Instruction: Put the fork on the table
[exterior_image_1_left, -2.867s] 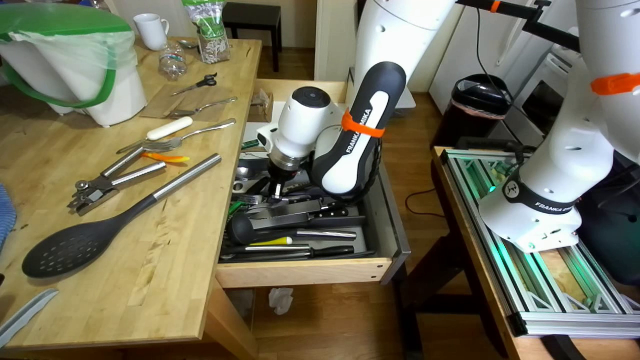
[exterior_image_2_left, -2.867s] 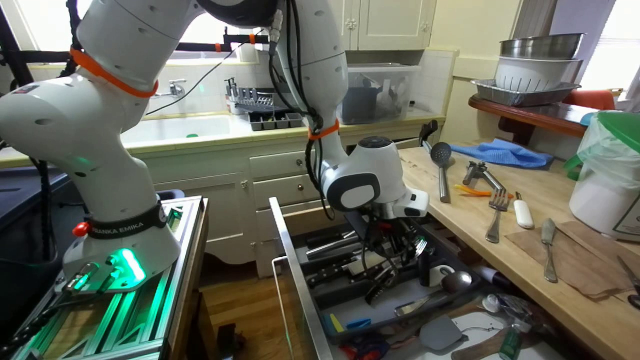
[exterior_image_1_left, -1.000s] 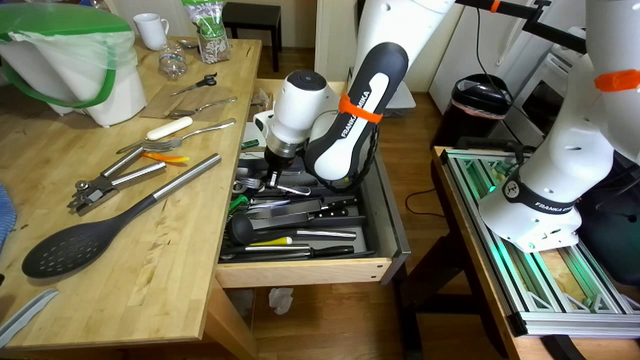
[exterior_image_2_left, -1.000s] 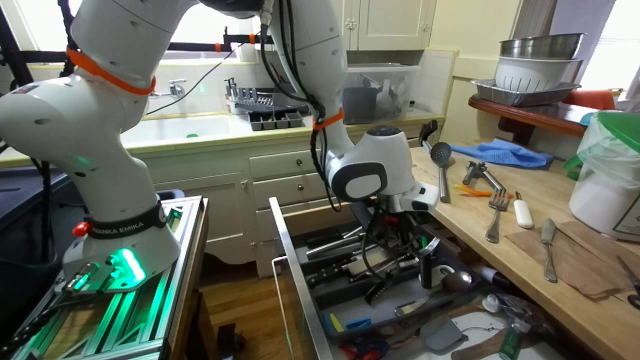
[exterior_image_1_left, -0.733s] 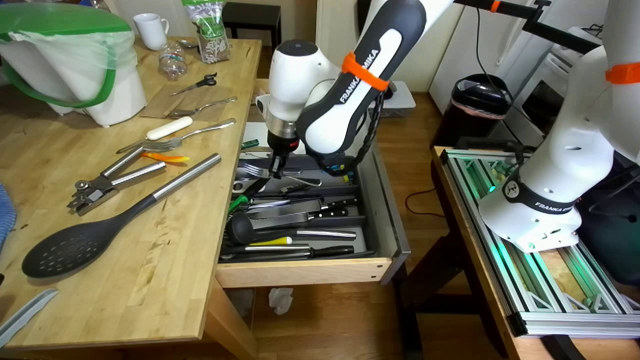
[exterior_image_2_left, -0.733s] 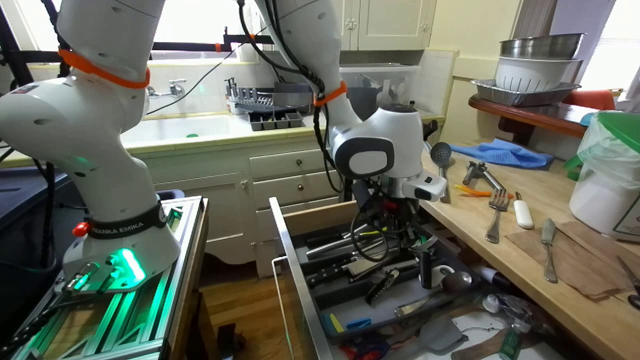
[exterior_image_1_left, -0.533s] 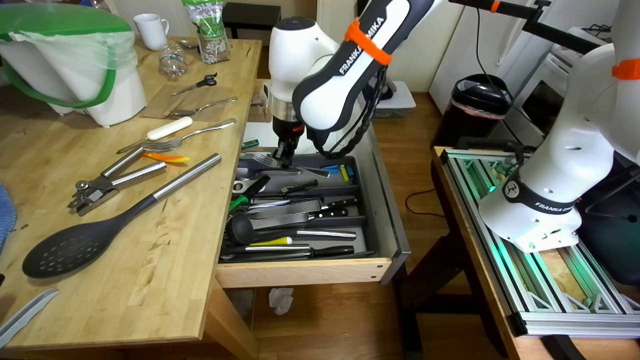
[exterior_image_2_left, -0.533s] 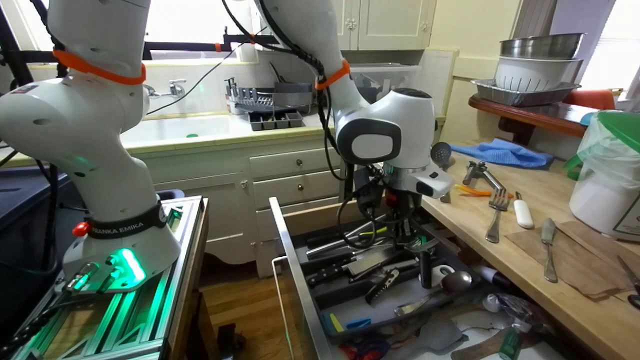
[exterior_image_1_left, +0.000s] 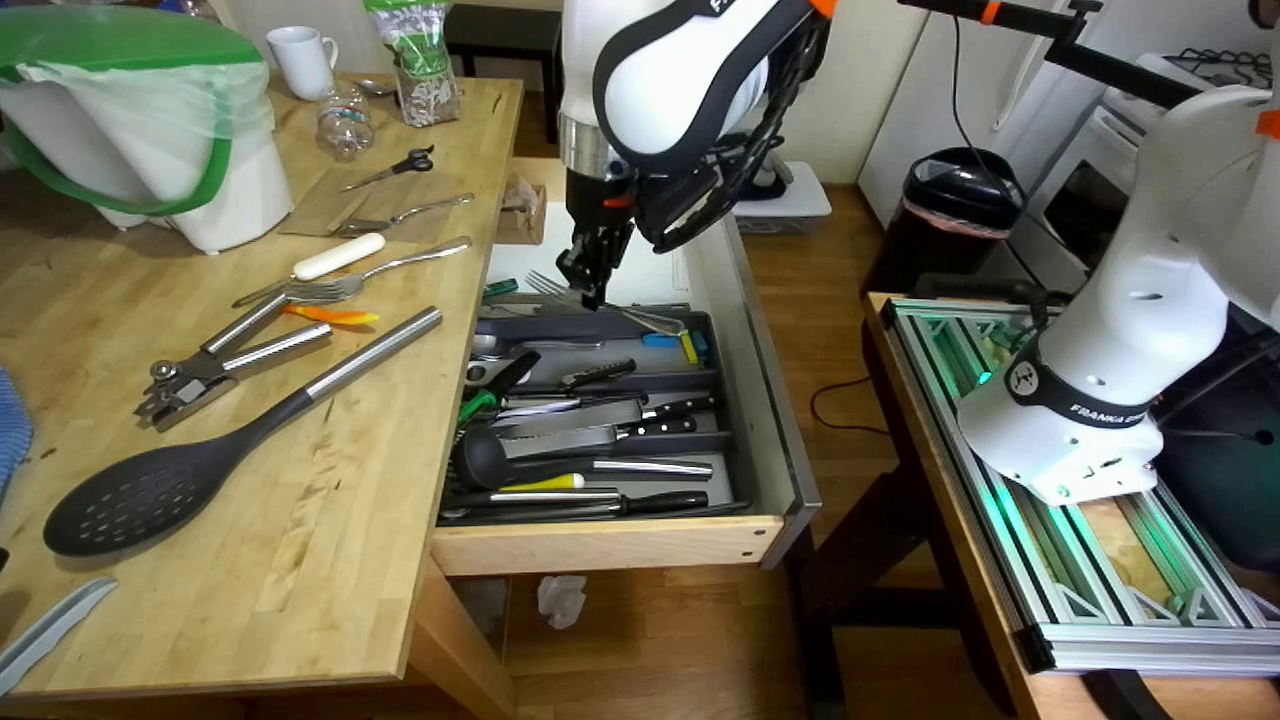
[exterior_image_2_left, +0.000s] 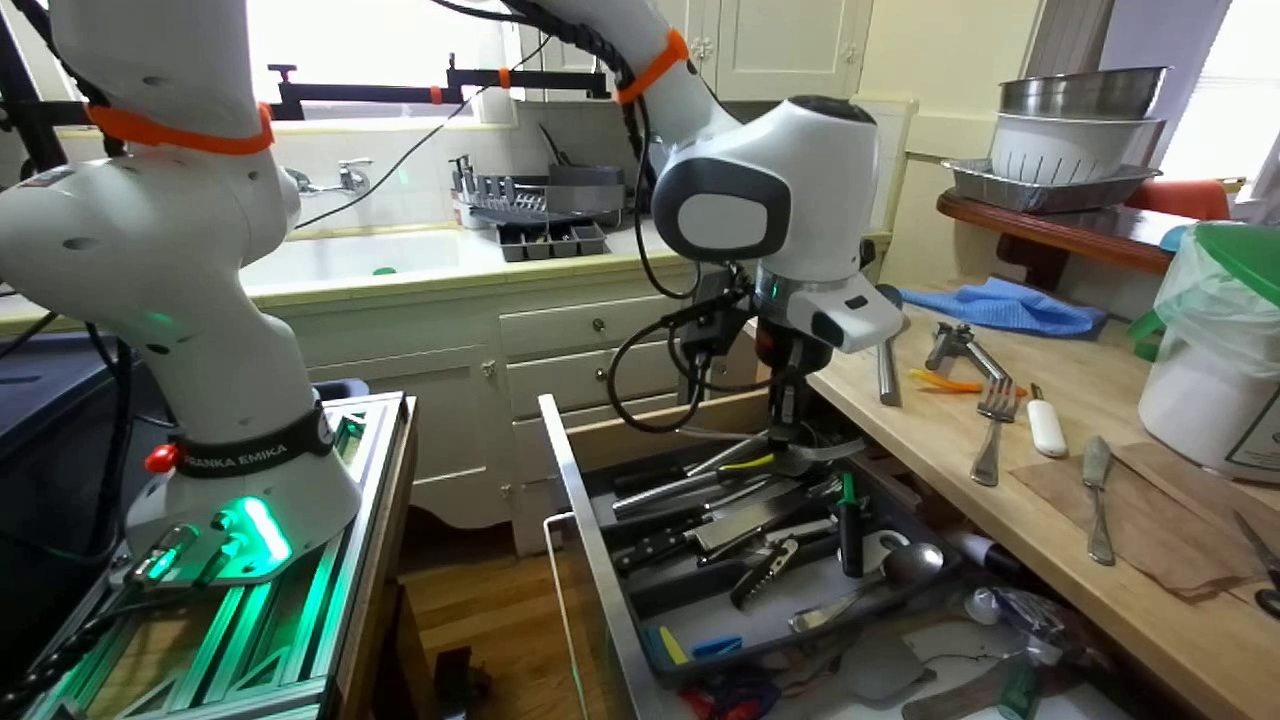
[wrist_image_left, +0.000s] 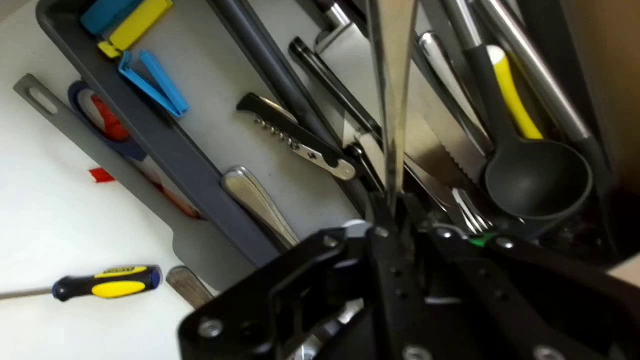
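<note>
My gripper is shut on a silver fork and holds it above the open drawer. The fork lies roughly level, its tines pointing toward the table side and its handle away from it. In an exterior view the fork's tine end shows beside the fingertips. In the wrist view the fork's handle stands out from between the fingertips; its tines are hidden there. The light wooden table is beside the drawer. A second silver fork lies on it, also visible in an exterior view.
The drawer holds a grey tray of knives, a black ladle and other utensils. On the table lie a large black slotted spoon, a can opener, a white-handled knife and scissors. A green-lidded bin stands behind.
My gripper has risen from among the utensils in the drawer, with the fork lifted in it. It has also moved toward the drawer's far end in an exterior view.
</note>
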